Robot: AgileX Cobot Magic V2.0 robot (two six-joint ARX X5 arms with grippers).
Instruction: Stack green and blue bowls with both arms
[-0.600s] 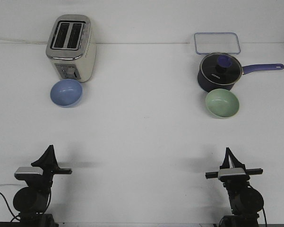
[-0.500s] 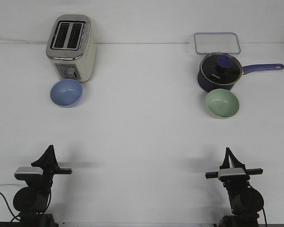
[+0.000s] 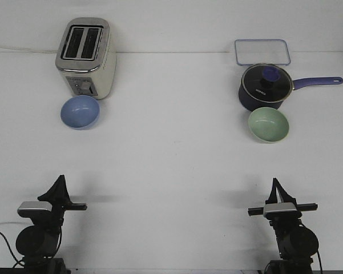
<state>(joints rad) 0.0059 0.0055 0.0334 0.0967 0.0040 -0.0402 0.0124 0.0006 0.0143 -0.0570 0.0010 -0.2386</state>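
The periwinkle blue bowl [image 3: 80, 112] sits upright on the white table at the left, just in front of the toaster. The pale mint green bowl [image 3: 268, 124] sits upright at the right, just in front of the saucepan. Both bowls are empty. My left gripper [image 3: 60, 180] is low at the near left edge, far from the blue bowl, its fingers together and holding nothing. My right gripper [image 3: 274, 182] is low at the near right edge, far from the green bowl, its fingers together and holding nothing.
A cream and silver toaster [image 3: 85, 57] stands at the back left. A dark navy lidded saucepan [image 3: 265, 85] with a long handle pointing right stands at the back right. A clear rectangular lid [image 3: 262, 51] lies behind it. The white table [image 3: 171, 160] lies between the bowls.
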